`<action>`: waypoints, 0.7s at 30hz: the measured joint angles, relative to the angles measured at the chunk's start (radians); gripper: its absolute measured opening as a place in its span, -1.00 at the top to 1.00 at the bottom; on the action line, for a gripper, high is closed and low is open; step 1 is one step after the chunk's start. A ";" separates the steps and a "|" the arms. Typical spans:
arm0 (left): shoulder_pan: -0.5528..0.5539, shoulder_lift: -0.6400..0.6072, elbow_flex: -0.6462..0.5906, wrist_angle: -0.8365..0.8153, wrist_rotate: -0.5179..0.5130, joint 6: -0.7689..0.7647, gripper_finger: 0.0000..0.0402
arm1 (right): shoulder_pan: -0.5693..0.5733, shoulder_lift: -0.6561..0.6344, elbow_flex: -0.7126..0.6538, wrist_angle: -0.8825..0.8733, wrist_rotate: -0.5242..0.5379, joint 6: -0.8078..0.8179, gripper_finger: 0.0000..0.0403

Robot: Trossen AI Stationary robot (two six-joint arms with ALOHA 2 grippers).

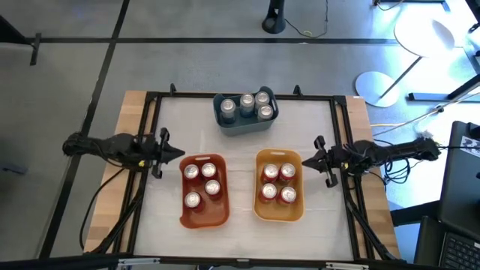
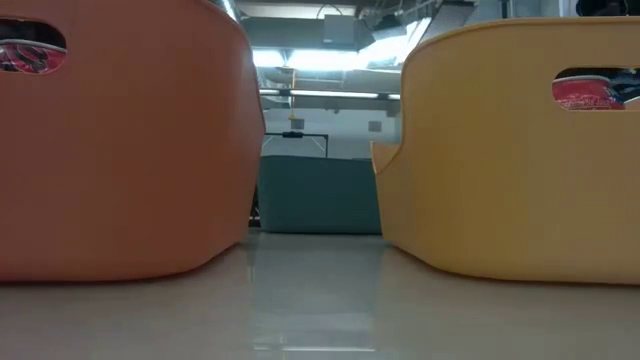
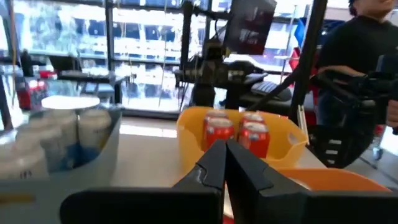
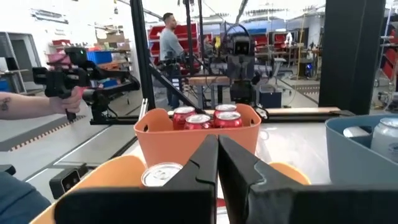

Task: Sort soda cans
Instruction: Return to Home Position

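LEFT TO RIGHT: At the table's left edge, the left gripper (image 1: 177, 154) hangs over the white tabletop (image 1: 240, 154). Its two dark fingers (image 3: 208, 168) are pressed together on nothing, and the tips point inward toward the bins.

Just to its right stands an orange bin (image 1: 204, 219) with four red soda cans (image 1: 193, 200) upright inside, silver tops up. Three cluster toward the far end and one sits nearer the front.

Farther back, at the middle of the table's far edge, a blue-grey bin (image 1: 244, 126) holds four silver-grey cans (image 1: 247, 102) packed close together. From table height, this bin shows in the gap between the orange and yellow walls.

Next comes a yellow bin (image 1: 279, 214), set side by side with the orange one and parted from it by a strip of bare tabletop. It carries four red cans (image 1: 288, 195) standing two by two.

At the table's right edge, the right gripper (image 1: 307, 160) faces inward toward the yellow bin. Its fingers (image 4: 202, 165) are clenched tight and empty.

Both arms lie level along the table's sides, well apart from each other, with all three bins between them.

In the room beyond the table, a person's hand (image 4: 65, 99) grips a dark handle. Another person (image 4: 168, 40) stands farther back among the shelves.
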 joint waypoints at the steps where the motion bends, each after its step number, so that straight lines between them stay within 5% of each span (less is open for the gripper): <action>1: 0.018 0.000 -0.006 -0.001 0.020 -0.010 0.99 | -0.018 -0.002 -0.003 0.005 -0.023 0.000 0.94; 7: 0.138 0.000 -0.057 0.072 0.203 -0.020 0.99 | -0.113 -0.002 -0.035 0.034 -0.097 0.037 0.94; 21: 0.257 0.000 -0.118 0.067 0.289 -0.041 0.99 | -0.153 -0.007 -0.080 -0.026 0.067 0.129 0.94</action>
